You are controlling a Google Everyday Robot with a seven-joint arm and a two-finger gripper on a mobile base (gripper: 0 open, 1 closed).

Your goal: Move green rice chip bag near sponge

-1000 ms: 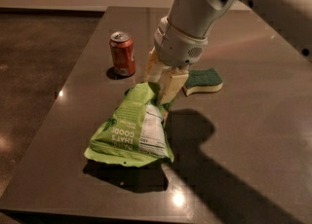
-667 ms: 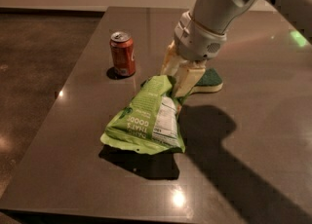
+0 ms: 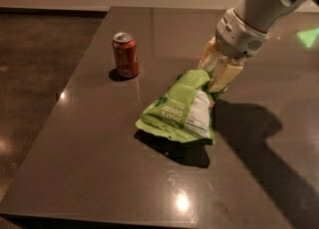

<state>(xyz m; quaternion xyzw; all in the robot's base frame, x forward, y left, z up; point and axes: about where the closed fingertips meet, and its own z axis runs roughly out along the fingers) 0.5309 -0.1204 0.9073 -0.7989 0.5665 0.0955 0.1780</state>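
The lime-green rice chip bag (image 3: 180, 110) hangs tilted over the middle of the dark table, its lower end near or on the surface and its white label facing right. My gripper (image 3: 208, 79) is shut on the bag's top end, with the cream fingers (image 3: 223, 76) on either side of it. The arm comes down from the upper right. The sponge is hidden behind the gripper and the bag.
A red soda can (image 3: 125, 55) stands upright at the back left of the dark table (image 3: 99, 173). The table's left edge runs beside the brown floor (image 3: 35, 73). The arm's shadow lies on the table to the right.
My gripper has carried the bag to the right, and the sponge, visible earlier beside the gripper, is now covered.
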